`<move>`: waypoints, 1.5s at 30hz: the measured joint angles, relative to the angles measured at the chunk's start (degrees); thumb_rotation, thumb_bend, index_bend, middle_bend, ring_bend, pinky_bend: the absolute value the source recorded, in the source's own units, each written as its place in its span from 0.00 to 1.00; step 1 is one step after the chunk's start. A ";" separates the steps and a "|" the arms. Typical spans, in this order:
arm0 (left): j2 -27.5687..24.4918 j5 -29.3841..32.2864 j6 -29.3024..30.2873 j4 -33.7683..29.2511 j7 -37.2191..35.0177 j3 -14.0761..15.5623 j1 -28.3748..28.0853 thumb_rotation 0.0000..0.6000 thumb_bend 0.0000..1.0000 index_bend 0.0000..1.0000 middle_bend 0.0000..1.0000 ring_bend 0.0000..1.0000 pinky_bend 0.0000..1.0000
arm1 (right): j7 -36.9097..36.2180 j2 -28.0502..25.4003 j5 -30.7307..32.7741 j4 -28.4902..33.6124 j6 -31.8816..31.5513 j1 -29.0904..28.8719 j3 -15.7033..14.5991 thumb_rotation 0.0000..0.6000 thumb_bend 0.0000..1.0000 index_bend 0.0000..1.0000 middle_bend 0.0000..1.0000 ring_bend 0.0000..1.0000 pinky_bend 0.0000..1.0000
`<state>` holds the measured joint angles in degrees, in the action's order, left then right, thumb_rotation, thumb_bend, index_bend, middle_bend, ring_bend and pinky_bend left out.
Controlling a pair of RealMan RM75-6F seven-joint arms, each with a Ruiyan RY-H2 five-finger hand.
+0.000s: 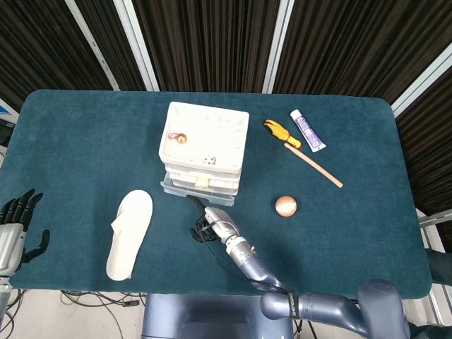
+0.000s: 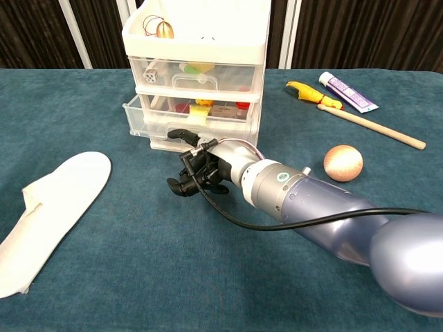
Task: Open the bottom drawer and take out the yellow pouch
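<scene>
A white three-drawer unit stands mid-table. Its middle drawer sticks out toward me, and a yellow item shows through its clear front. The bottom drawer sits pushed in beneath it. My right hand is just in front of the unit with fingers curled, one finger hooked up at the front of the pulled-out drawer. My left hand hovers over the table's left end, fingers apart and holding nothing.
A white slipper lies left of the hand. To the right are an orange ball, a wooden stick, a yellow tool and a tube. Small trinkets sit on the unit's top.
</scene>
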<state>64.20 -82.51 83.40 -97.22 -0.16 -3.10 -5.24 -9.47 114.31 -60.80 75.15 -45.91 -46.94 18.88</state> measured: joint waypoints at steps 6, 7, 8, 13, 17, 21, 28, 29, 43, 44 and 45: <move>0.04 0.00 0.03 0.04 0.14 0.01 0.02 1.00 0.47 0.05 0.00 0.00 0.00 | 0.19 -0.68 -0.26 1.54 -0.20 0.84 -0.99 1.00 0.52 0.07 0.83 0.93 0.94; 0.04 0.01 0.05 0.03 0.17 0.00 0.02 1.00 0.47 0.05 0.00 0.00 0.00 | 0.18 -0.76 -0.34 1.77 -0.23 0.98 -1.14 1.00 0.52 0.07 0.83 0.93 0.94; 0.05 0.03 0.06 0.03 0.19 0.00 0.03 1.00 0.47 0.05 0.00 0.00 0.00 | 0.14 -0.86 -0.47 2.05 -0.29 1.15 -1.33 1.00 0.52 0.07 0.83 0.93 0.94; 0.09 0.11 0.06 0.03 0.31 -0.05 0.03 1.00 0.47 0.05 0.00 0.00 0.00 | -0.02 -1.28 -1.24 3.29 -0.60 1.74 -2.00 1.00 0.52 0.07 0.83 0.93 0.94; 0.11 0.14 0.06 0.06 0.35 -0.06 0.03 1.00 0.47 0.05 0.00 0.00 0.00 | -0.06 -1.74 -1.86 4.43 -0.81 2.16 -2.50 1.00 0.52 0.07 0.83 0.93 0.94; 0.08 0.19 -0.04 0.04 0.29 -0.08 -0.01 1.00 0.47 0.05 0.00 0.00 0.00 | 0.13 -2.64 -2.61 6.10 -1.56 2.66 -2.73 1.00 0.52 0.07 0.83 0.93 0.94; 0.01 0.10 -0.10 -0.03 0.26 -0.03 -0.03 1.00 0.47 0.05 0.00 0.00 0.00 | 3.47 -5.48 -3.78 10.80 -4.36 3.30 -2.42 1.00 0.52 0.07 0.83 0.93 0.94; -0.01 0.09 -0.10 -0.07 0.28 -0.02 -0.03 1.00 0.47 0.05 0.00 0.00 0.00 | 4.62 -5.96 -3.79 11.67 -5.00 3.36 -2.28 1.00 0.52 0.07 0.83 0.93 0.94; -0.02 -0.04 0.01 -0.18 0.38 0.05 0.03 1.00 0.47 0.05 0.00 0.00 0.00 | 18.86 -9.18 2.68 18.51 -9.46 2.16 -0.26 1.00 0.52 0.07 0.94 1.00 1.00; -0.03 -0.03 -0.02 -0.20 0.39 0.06 0.03 1.00 0.47 0.05 0.00 0.00 0.00 | 20.66 -9.11 3.57 18.64 -10.01 1.85 -0.15 1.00 0.52 0.07 0.94 1.00 1.00; -0.03 -0.02 -0.05 -0.21 0.39 0.07 0.02 1.00 0.47 0.05 0.00 0.00 0.00 | 22.10 -9.02 4.28 18.74 -10.51 1.60 -0.06 1.00 0.52 0.07 0.95 1.00 1.00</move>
<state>64.17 -82.53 83.36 -97.43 0.22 -3.03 -5.22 12.62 105.29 -56.52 93.88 -56.42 -45.35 18.82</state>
